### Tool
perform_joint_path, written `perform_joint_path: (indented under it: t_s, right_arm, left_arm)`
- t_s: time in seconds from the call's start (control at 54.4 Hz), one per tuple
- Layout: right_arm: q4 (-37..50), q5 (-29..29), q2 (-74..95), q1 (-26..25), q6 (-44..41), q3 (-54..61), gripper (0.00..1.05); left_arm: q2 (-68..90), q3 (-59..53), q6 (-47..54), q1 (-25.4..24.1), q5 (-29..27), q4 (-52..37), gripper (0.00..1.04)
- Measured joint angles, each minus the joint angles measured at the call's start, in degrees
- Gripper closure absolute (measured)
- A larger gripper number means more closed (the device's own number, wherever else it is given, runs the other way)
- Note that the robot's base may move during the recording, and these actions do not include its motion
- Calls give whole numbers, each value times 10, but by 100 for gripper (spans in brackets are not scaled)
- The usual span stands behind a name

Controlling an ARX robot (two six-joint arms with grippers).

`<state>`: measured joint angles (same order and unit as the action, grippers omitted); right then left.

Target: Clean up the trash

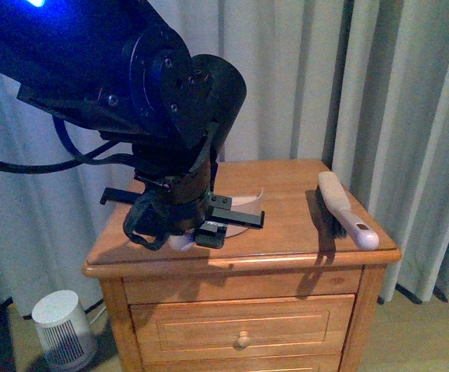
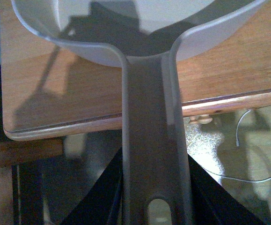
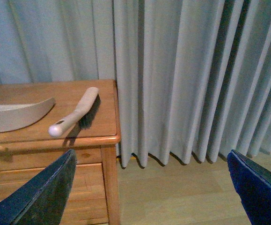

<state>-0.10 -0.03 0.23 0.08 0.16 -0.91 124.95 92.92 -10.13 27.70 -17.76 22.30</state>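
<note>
**Two arms poised, sweep not yet begun**

One tool is in hand and one lies idle on the wooden nightstand (image 1: 294,182). The left gripper (image 2: 156,206) is clamped on the long handle of the pinkish-beige dustpan (image 2: 79,47). Its dark fingers (image 2: 102,197) press the handle from both sides, just past the nightstand's front edge, and the pan itself is held just above the top. The right gripper (image 3: 150,157) hangs off to the side of the furniture, its jaws wide apart with nothing between them. It faces the hand brush (image 1: 345,211), which lies untouched near the right edge, well apart from the pan.

No view shows the trash plainly. The part of the pan seen from the left wrist holds only shadow, and the bare wood around it shows no white paper ball. In the front view a small pale patch (image 1: 179,242) peeks out under the left gripper, but it could be the ball or the end of the handle. Judged from this, the cleanup is at an early stage. The pan is gripped, the brush has yet to be picked up, and nothing appears to have been swept in.

Grey curtains (image 3: 172,70) hang behind, and a small white grilled appliance (image 1: 61,325) stands on the floor. No brand, label or lettering can be read anywhere.
</note>
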Motion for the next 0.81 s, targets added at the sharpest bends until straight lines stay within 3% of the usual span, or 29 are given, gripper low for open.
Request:
perform_joint_path:
  t_s: [0.202,0.809]
  right_arm:
    - [0,0,0,0,0,0,7]
    - [0,0,0,0,0,0,7]
  left_arm:
    - [-22,-29,2,-3,1,-47,76]
    - [-405,-320,125,-56,-18,-408,77]
